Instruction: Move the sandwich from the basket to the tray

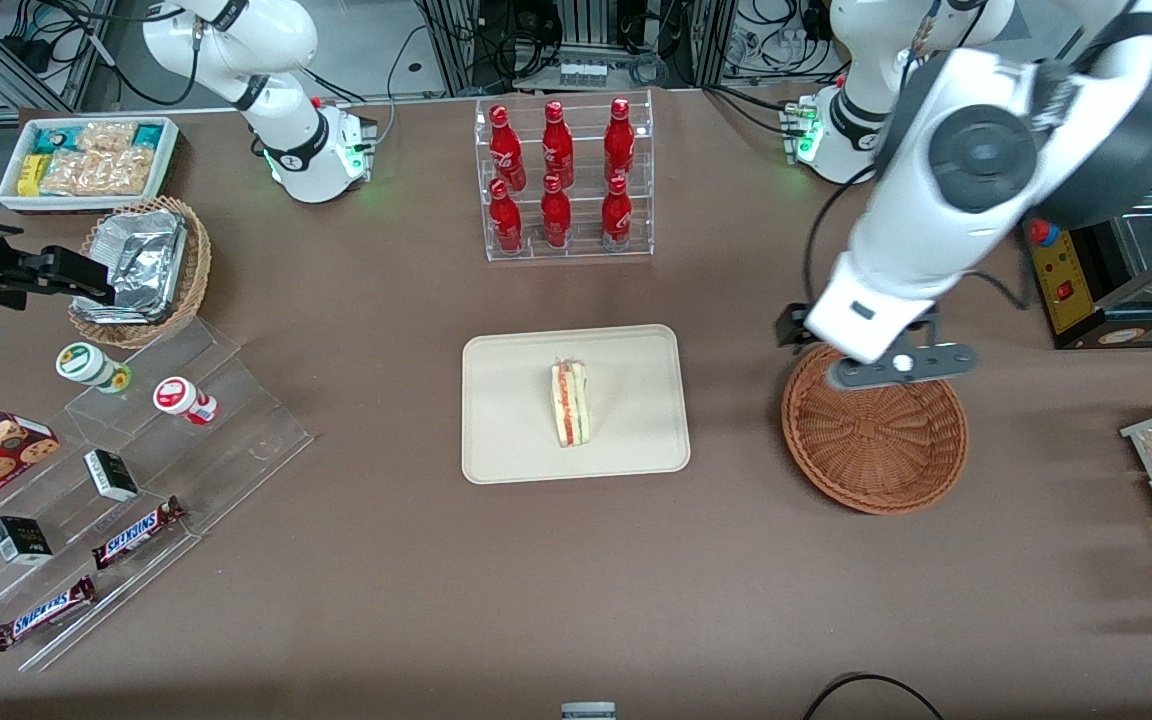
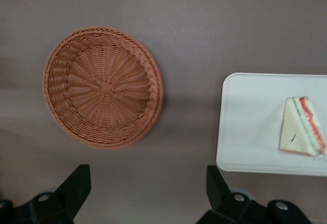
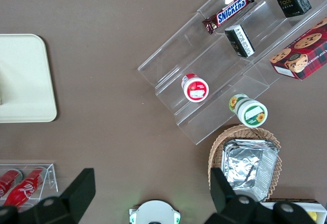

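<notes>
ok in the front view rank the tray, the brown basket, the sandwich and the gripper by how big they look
1. tray
2. basket, somewhat smaller
3. sandwich
The gripper hangs open above the basket, nearer the camera and mostly hidden by the arm, so it is left unranked.

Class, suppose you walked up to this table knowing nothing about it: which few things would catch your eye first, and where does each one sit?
A triangular wrapped sandwich with red and green filling lies on the flat cream rectangular tray at mid-table. Toward the working arm's end sits an empty round reddish-brown wicker basket, with the left arm's black two-finger gripper open above the table beside it. Farther from the front camera than the tray, a clear rack holds six red bottles.
</notes>
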`<state>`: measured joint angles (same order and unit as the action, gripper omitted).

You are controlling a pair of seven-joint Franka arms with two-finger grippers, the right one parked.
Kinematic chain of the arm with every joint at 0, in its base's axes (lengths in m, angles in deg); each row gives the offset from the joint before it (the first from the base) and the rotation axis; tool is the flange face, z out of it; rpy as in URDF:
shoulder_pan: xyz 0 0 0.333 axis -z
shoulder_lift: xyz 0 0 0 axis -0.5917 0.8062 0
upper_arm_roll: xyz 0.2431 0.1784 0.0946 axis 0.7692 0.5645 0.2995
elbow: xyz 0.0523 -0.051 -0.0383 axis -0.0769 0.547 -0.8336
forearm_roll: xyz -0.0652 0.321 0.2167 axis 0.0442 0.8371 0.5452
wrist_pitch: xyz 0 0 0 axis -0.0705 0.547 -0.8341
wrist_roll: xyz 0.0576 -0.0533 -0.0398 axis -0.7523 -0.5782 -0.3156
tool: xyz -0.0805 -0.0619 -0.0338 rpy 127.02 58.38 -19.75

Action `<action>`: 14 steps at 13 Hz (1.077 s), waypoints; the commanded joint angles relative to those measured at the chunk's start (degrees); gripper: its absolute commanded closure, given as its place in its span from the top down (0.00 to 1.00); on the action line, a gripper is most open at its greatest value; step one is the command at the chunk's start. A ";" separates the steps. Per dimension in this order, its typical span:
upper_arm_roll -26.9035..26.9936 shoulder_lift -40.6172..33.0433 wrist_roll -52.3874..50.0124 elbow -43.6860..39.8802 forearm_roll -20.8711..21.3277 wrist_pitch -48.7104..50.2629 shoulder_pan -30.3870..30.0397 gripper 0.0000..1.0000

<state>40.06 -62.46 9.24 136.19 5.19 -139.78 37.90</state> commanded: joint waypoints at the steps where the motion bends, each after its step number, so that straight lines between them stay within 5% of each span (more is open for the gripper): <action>1: -0.44 -7.02 8.25 6.48 -3.49 0.11 -6.35 1.00; 8: 6.40 -17.14 20.75 16.60 -8.07 -0.77 -9.45 1.00; 14: 14.40 -11.09 20.58 6.95 -7.28 -0.51 -0.67 1.00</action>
<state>51.58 -76.24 29.31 147.72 -1.89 -141.23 34.10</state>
